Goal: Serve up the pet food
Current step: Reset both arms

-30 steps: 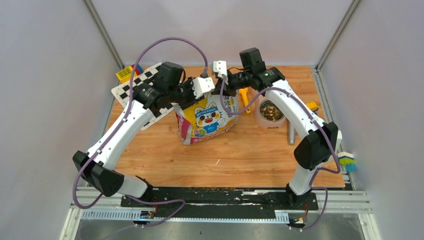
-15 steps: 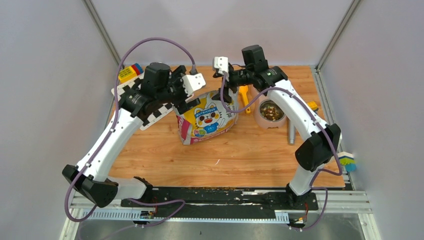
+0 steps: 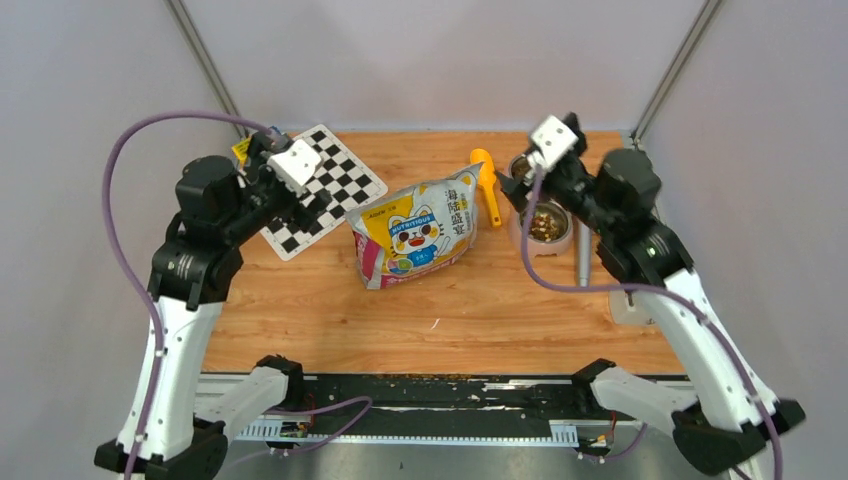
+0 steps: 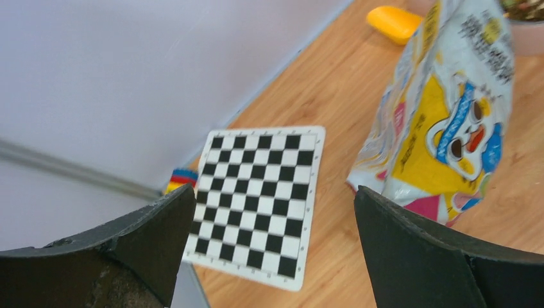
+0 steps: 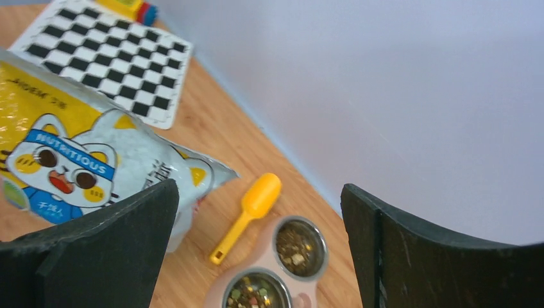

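The worktop (image 3: 470, 300) is pale, smooth wood with visible grain; the bag (image 3: 415, 235) on it is glossy, crinkled plastic film and the checkerboard (image 3: 335, 185) a flat matt sheet. At the far right the scoop (image 5: 247, 215) is smooth yellow plastic, the bowls (image 5: 324, 244) shiny metal, the pet food (image 5: 296, 242) in them dry and grainy.

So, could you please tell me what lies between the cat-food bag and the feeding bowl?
The yellow scoop lies on the table between the bag and the bowl, seen in the top view.
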Robot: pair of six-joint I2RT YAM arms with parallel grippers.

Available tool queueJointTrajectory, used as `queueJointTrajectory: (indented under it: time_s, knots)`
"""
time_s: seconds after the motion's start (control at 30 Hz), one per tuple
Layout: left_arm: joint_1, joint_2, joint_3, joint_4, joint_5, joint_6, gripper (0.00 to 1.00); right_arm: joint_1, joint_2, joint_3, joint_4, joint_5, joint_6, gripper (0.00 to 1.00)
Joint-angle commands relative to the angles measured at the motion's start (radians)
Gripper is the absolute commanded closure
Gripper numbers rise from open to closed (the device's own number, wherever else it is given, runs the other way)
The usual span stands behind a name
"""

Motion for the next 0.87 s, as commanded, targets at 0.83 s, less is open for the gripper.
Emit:
queueJointTrajectory:
  time_s: [0.83]
  knots:
    - [0.198, -0.788, -0.715, 0.071, -0.321, -0.233, 0.00, -0.241, -1.079, -0.787, -0.032, 0.317, 0.285, 0.01]
